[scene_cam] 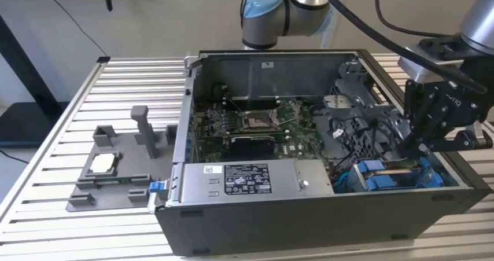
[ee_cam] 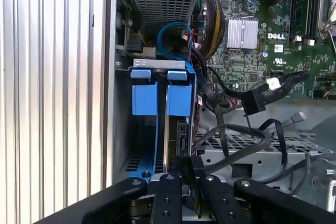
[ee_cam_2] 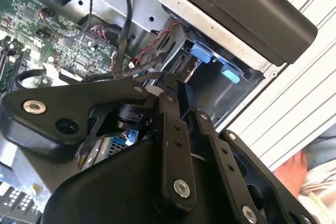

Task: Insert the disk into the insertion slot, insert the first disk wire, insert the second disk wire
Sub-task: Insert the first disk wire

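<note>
Gripper (ee_cam: 187, 165), tips slightly apart, hangs at the insertion slot (ee_cam: 157, 64) in the case's (scene_cam: 309, 226) near corner, exterior view's right.

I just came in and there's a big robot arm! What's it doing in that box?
A robot arm is working inside an open computer case. Its gripper reaches down at the drive bay with blue tabs, at the exterior view's right. A black cable plug hangs loose nearby, not plugged in.
</note>
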Robot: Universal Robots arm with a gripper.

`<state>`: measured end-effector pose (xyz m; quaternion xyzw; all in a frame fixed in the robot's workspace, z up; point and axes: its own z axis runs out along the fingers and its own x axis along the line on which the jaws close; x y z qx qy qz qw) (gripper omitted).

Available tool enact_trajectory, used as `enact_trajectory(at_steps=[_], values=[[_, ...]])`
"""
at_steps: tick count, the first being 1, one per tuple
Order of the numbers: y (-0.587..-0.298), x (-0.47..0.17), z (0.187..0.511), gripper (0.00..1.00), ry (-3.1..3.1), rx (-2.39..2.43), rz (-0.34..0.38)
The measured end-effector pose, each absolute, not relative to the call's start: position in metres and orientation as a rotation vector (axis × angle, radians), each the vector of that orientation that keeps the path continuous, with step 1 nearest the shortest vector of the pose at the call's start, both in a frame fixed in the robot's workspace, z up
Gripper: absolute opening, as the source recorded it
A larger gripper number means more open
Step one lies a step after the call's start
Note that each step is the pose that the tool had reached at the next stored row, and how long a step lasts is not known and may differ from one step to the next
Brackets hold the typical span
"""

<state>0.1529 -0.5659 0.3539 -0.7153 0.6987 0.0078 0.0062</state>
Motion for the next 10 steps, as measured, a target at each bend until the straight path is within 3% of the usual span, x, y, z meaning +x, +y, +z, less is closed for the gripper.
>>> enact_trajectory(at_steps=[10], values=[[-0.5659,0.1572,0.3460,0.19,2.201,-2.224,0.024]])
